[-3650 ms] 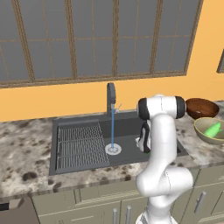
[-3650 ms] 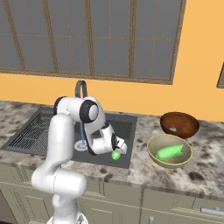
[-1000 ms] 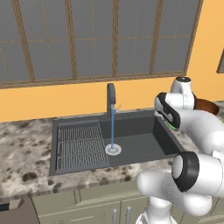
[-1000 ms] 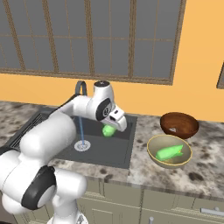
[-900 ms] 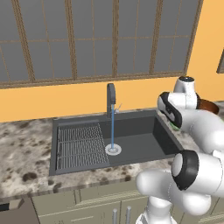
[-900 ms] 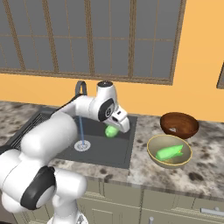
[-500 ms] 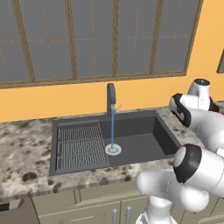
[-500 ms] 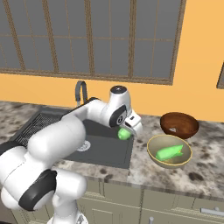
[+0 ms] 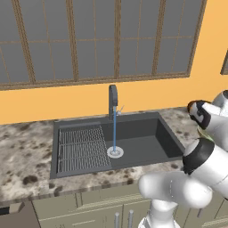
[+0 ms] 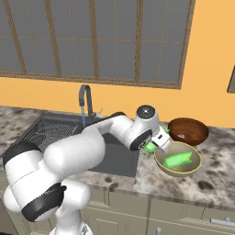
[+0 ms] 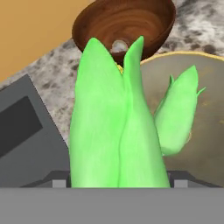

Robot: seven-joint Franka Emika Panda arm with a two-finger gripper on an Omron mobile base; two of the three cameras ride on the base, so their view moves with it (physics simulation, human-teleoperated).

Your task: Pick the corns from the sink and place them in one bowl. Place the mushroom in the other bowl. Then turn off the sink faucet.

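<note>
Claw (image 10: 156, 143) clamps a corn (image 11: 116, 127) just beside the tan bowl's rim (image 10: 158, 161).

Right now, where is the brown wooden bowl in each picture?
Left base view: I can't make it out behind the arm at the right edge.
Right base view: brown bowl at right, behind the tan bowl.
Hand view: top centre, beyond the held corn.
Shared landmark: the sink.
</note>
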